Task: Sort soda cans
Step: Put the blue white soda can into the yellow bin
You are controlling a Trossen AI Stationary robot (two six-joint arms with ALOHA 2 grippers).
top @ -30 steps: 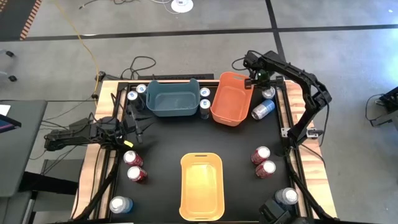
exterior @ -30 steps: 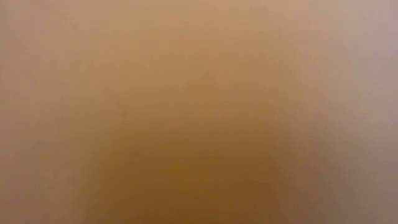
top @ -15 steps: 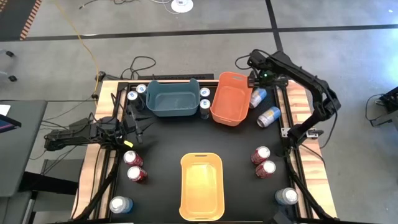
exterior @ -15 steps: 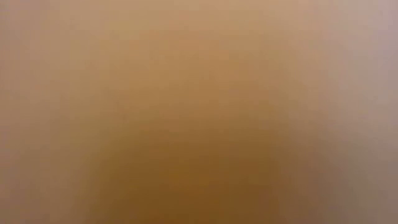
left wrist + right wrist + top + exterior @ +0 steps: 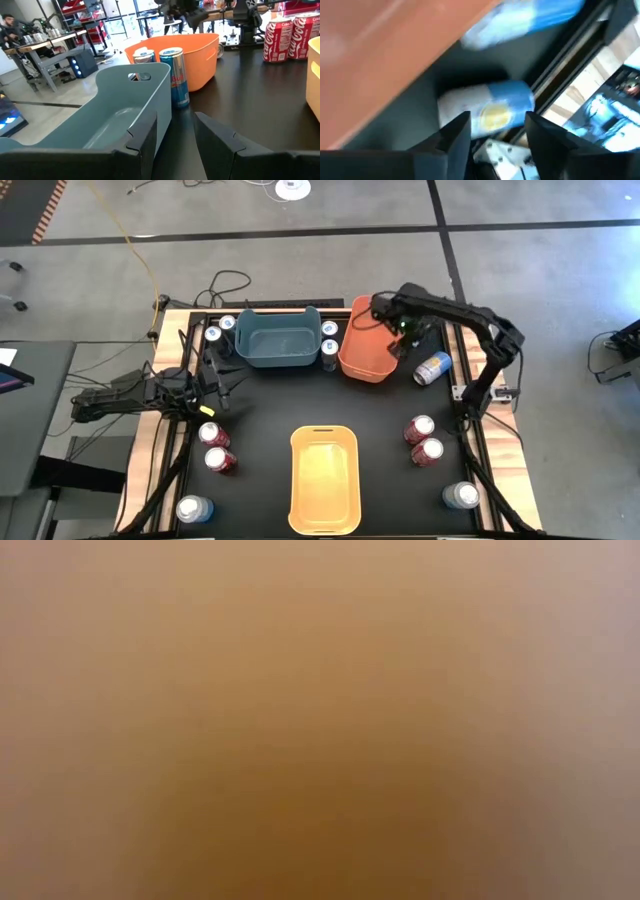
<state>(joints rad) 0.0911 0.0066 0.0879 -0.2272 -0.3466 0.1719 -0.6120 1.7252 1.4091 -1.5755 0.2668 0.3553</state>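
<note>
**Desk:** Where is the right gripper (image 5: 403, 332)?

**Photographer:** At the orange plastic bin's (image 5: 365, 345) rim, fingers spread and empty. A silver-blue metal soda can (image 5: 432, 367) lies just beside that bin and probably needs a square straddle. Farther from the bin, the left gripper (image 5: 175, 120) waits, fingers parted.

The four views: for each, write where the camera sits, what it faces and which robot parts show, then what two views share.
High: above the table, facing down; both arms, left gripper, right gripper.
Low: only an orange-tan blur; nothing tells.
Left wrist: on the left arm, facing teal bin and orange bin; own gripper shows.
Right wrist: on the right arm, facing a lying can; own gripper shows.
Shared: orange bin, in high and left wrist views.
</note>
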